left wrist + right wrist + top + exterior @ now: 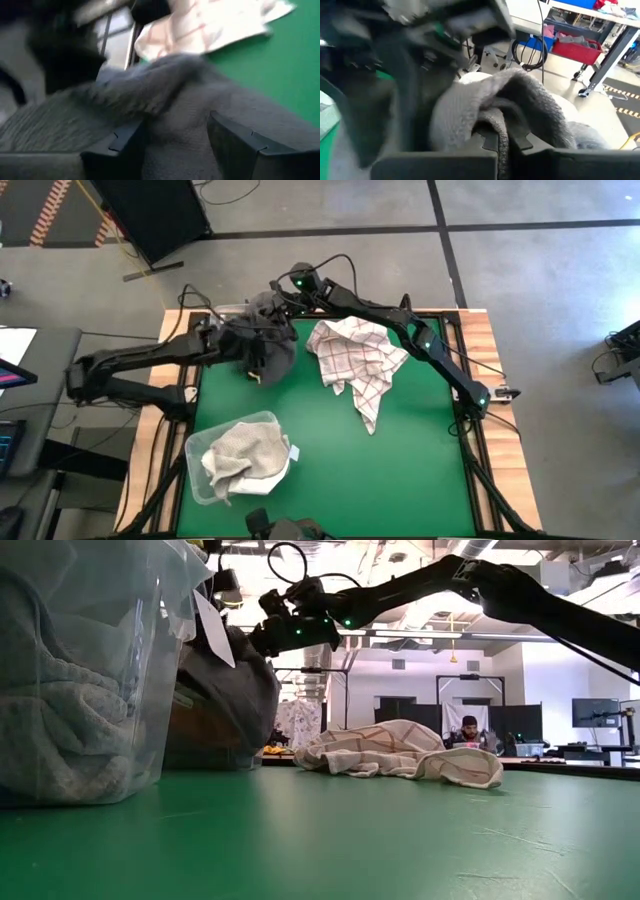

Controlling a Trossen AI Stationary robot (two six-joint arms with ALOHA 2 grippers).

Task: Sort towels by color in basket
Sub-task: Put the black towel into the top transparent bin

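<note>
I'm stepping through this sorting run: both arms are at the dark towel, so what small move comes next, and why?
Probably close the left gripper on the dark grey towel: its fingers stand open around the cloth, while the right gripper is shut on it, holding it up at the table's far edge.

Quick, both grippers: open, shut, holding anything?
Left gripper: jaws apart, around the grey towel.
Right gripper: jaws shut on the same grey towel, at the table's far edge.
</note>
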